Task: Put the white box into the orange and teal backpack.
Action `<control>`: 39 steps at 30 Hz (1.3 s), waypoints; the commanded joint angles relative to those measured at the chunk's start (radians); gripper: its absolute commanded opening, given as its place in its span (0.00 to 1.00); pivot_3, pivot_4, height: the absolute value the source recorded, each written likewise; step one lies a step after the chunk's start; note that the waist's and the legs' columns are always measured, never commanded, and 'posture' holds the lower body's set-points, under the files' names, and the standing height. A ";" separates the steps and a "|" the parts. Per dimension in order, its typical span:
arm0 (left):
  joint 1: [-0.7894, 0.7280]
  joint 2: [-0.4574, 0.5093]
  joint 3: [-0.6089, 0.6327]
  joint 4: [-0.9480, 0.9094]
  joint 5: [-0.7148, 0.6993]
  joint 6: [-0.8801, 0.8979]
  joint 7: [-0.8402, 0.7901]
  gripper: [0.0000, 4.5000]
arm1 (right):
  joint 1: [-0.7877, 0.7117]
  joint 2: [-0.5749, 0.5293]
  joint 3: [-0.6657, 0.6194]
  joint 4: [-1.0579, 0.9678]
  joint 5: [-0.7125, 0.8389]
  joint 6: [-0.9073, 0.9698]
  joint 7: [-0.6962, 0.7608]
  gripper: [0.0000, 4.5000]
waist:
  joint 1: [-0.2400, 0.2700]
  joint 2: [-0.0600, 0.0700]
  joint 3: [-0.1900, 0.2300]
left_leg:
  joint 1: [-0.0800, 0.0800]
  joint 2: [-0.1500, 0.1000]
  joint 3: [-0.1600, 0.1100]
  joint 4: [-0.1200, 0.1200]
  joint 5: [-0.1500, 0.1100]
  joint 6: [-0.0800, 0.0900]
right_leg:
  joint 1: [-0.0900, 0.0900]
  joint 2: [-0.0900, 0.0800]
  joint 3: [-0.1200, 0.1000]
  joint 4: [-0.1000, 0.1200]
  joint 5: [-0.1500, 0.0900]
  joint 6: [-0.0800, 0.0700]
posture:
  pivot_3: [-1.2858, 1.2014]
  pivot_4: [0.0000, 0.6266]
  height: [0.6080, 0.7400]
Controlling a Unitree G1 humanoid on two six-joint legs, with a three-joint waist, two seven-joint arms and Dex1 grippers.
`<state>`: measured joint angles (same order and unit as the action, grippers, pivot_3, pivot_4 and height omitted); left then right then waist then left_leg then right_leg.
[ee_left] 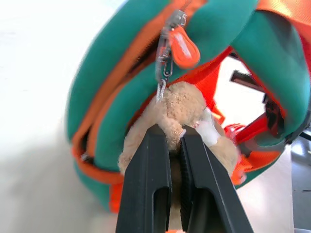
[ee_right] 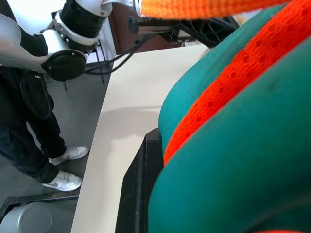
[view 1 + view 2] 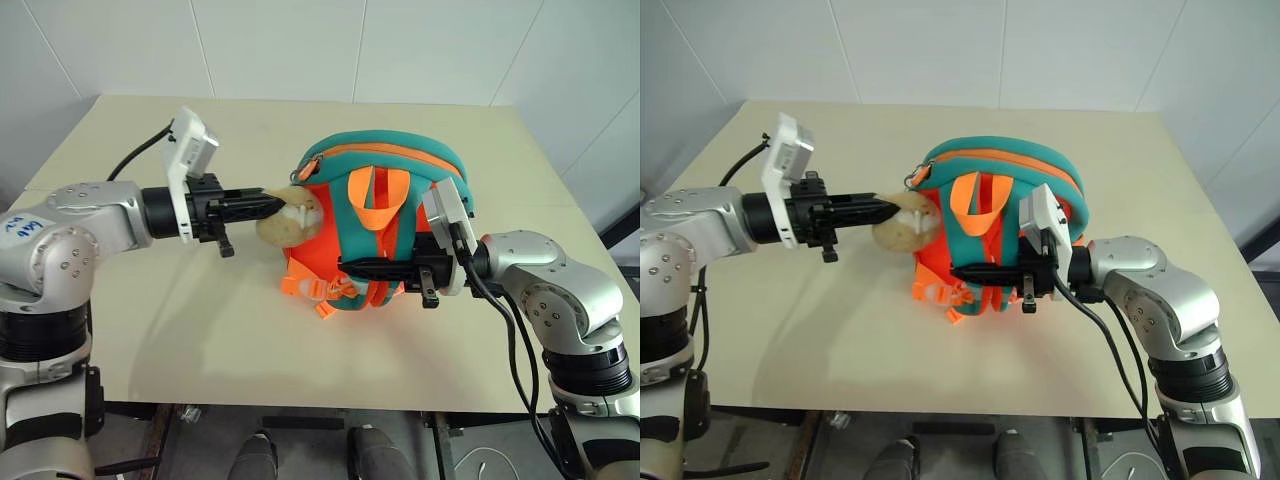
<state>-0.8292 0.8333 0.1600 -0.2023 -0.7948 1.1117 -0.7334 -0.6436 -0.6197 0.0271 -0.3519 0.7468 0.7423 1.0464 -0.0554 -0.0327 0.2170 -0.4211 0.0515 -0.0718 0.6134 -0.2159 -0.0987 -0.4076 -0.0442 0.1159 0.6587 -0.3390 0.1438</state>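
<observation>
At the near side of the table [image 3: 200, 330], R gripper [image 3: 350, 268] reaches in level from the right, fingers shut on the lower front of the orange and teal backpack [image 3: 400, 175], in among the teal straps [image 3: 340, 235] and orange webbing. R wrist view: a black finger [image 2: 138, 189] lies pressed up against teal fabric and orange mesh; which layer it has pinched, can't tell. Just below the fingertips, loose orange buckles [image 3: 305, 287] lie on the tabletop at the pack's foot.

Bit further in, the backpack stands upright in the mid of the table, strap side facing the robot, orange carry loop [image 3: 375, 200] hanging down between the two straps. Orange zip line [image 3: 395, 150] runs along the teal top panel. From the head views, can't tell if the zip is open or closed.

On the pack's left side, L gripper [image 3: 278, 204] comes in roughly level, fingers clamped shut on the tan plush toy [image 3: 285, 228] dangling from the pack. L wrist view: both black fingers [image 1: 146, 184] squeeze a fold of the plush [image 1: 180, 107] between them, w/ the orange zipper pull [image 1: 183, 47] and its small metal clip hanging just above the toy.

Past the table edge in R wrist view: a person's dark trousers and white shoes [image 2: 63, 167] on the floor.
</observation>
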 commanded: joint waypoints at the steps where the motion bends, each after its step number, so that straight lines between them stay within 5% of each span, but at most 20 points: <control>1: -0.048 0.058 0.051 0.070 0.014 0.006 -0.010 0.00 | 0.015 0.001 -0.055 -0.043 0.041 -0.035 0.006 0.00 | 0.001 0.000 0.000 | 0.000 0.000 0.000 0.000 0.000 0.000 | 0.000 0.000 0.000 0.000 0.000 0.000 | 0.52 0.24 1.00; 12: -0.109 0.151 0.034 0.242 0.054 0.011 -0.048 0.00 | 0.046 -0.005 -0.065 -0.078 0.085 -0.026 -0.022 0.00 | -0.003 0.000 0.000 | 0.000 0.000 0.000 -0.001 0.000 0.000 | -0.001 0.000 0.000 -0.001 0.000 0.000 | 0.52 0.24 1.00; 20: -0.079 0.178 -0.117 0.344 0.174 -0.087 -0.152 0.00 | 0.048 -0.005 -0.058 -0.079 0.090 -0.030 -0.038 0.00 | -0.002 0.000 0.000 | 0.000 0.000 0.000 -0.001 0.000 0.000 | -0.001 0.000 0.000 0.000 0.000 0.000 | 0.52 0.24 1.00; 34: -0.093 0.089 -0.437 0.488 0.494 -0.397 -0.364 0.00 | 0.037 0.004 -0.046 -0.090 0.098 -0.021 -0.054 0.00 | 0.001 0.000 0.000 | 0.000 0.000 0.000 -0.002 0.000 0.000 | -0.001 0.000 0.000 0.000 0.000 0.000 | 0.52 0.24 1.00; 39: -0.104 0.020 -0.390 0.534 0.511 -0.459 -0.358 0.00 | 0.029 -0.002 -0.045 -0.089 0.098 -0.002 -0.074 0.00 | 0.001 0.000 0.000 | 0.000 0.000 0.000 -0.001 0.000 0.000 | -0.001 0.000 0.000 0.000 0.000 0.000 | 0.52 0.24 1.00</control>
<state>-0.9216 0.8521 -0.2651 0.3165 -0.3086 0.6752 -1.0942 -0.6001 -0.6172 -0.0002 -0.4002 0.8183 0.7398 0.9815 -0.0546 -0.0326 0.2170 -0.4214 0.0515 -0.0714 0.6121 -0.2160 -0.0986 -0.4081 -0.0441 0.1160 0.6585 -0.3394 0.1434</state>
